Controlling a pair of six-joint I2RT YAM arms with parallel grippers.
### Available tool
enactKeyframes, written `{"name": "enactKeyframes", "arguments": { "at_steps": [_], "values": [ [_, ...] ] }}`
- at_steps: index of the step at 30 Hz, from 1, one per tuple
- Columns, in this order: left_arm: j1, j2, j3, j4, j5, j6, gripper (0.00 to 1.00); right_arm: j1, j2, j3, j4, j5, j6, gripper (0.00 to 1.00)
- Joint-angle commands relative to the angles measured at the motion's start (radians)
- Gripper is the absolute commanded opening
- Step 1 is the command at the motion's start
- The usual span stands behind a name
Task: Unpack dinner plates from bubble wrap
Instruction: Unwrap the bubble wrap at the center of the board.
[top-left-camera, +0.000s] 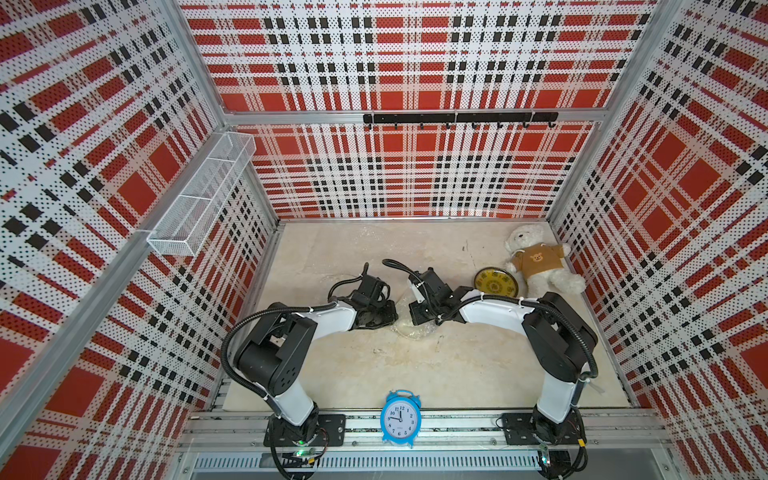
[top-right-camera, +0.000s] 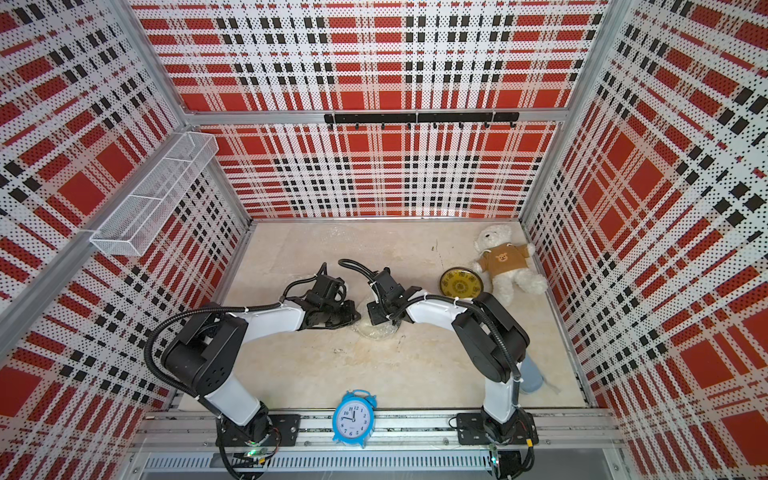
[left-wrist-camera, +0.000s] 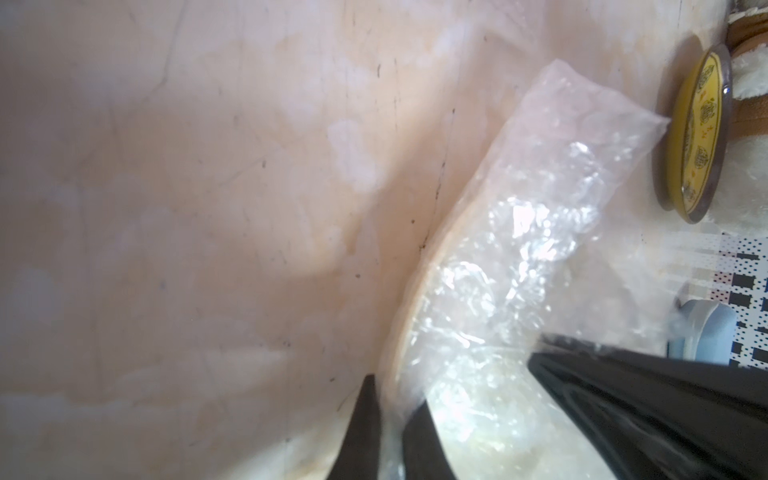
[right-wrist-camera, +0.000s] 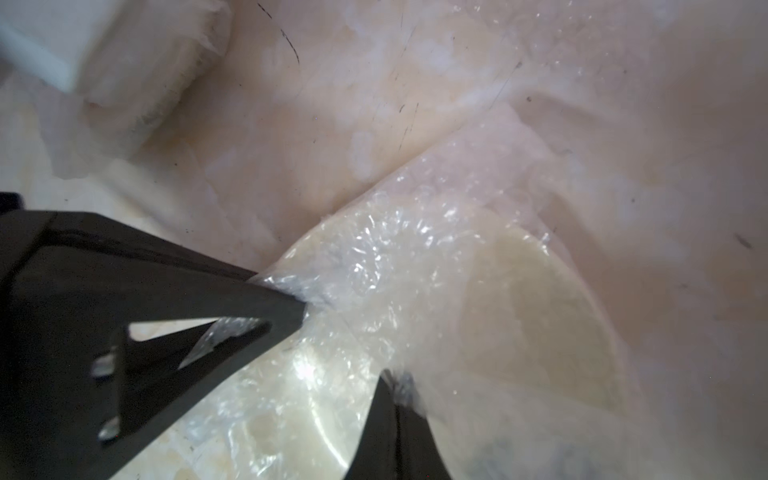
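Both top views: bright, even, diffuse light from above; focus sharp. Wide-lens distortion bows the walls (top-left-camera: 104, 166) toward the frame edges. Soft, faint shadows lie on the table (top-left-camera: 457, 365) beneath the arms (top-left-camera: 332, 316). Wrist views: dimmer, warm cast, generally soft; nearest parts badly blurred. Specular glare speckles the wrap (left-wrist-camera: 519, 249), likewise in the right wrist view (right-wrist-camera: 374, 257).

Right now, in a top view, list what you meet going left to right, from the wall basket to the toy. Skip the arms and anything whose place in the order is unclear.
Mesh basket → bubble wrap bundle → yellow plate → teddy bear.
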Motion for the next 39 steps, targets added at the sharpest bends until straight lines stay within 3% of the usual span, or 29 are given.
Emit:
{"name": "enactKeyframes", "arguments": {
  "at_steps": [1, 19, 31, 35, 39],
  "values": [
    [0.006, 0.017, -0.035, -0.087, -0.063, 0.015, 0.00, -0.017, -0.076, -0.013, 0.090, -0.040, 0.053, 0.01],
    [0.012, 0.014, -0.043, -0.090, -0.072, 0.017, 0.00, -0.096, -0.158, -0.111, 0.211, -0.153, 0.133, 0.00],
    [0.030, -0.062, -0.084, -0.059, -0.116, -0.048, 0.00, -0.114, -0.296, -0.250, 0.275, -0.029, 0.215, 0.00],
    [0.021, -0.144, -0.126, -0.016, -0.159, -0.124, 0.00, -0.145, -0.341, -0.306, 0.271, 0.013, 0.239, 0.04],
    [-0.019, -0.191, -0.143, 0.036, -0.207, -0.192, 0.00, -0.183, -0.346, -0.324, 0.267, 0.010, 0.229, 0.16]
  ]
}}
